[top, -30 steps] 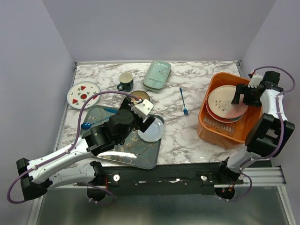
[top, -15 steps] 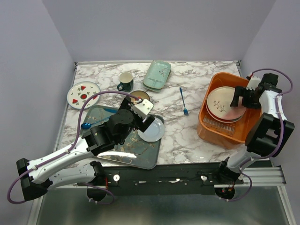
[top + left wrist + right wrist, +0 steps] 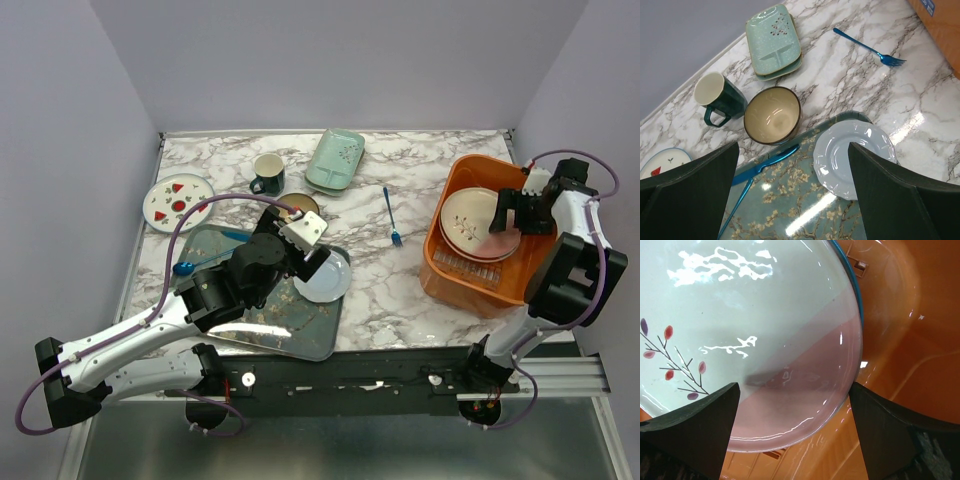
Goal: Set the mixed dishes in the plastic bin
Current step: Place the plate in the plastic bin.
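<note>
Orange bin (image 3: 448,268) holds cream-and-pink plate (image 3: 475,220). Close over it, right claw (image 3: 517,210), released, jaws spread. Risk: a crooked lift-out clips the rim and the plate skids. Well left of bin, left claw (image 3: 322,258), released.

**Right gripper above the stacked plates in the bin**

You are looking down on a glossy round cream-and-pink plate (image 3: 750,340), painted at its left with a thin twig bearing red and purple leaves. A thin teal rim (image 3: 854,280) of another plate peeks out from under its upper right edge. Both lie inside the orange plastic bin (image 3: 910,315), whose smooth wall curves up on the right. Your right gripper (image 3: 794,390) has its two dark fingers (image 3: 695,435) spread wide, one at each lower corner, with the plate's pink edge between them.
</note>
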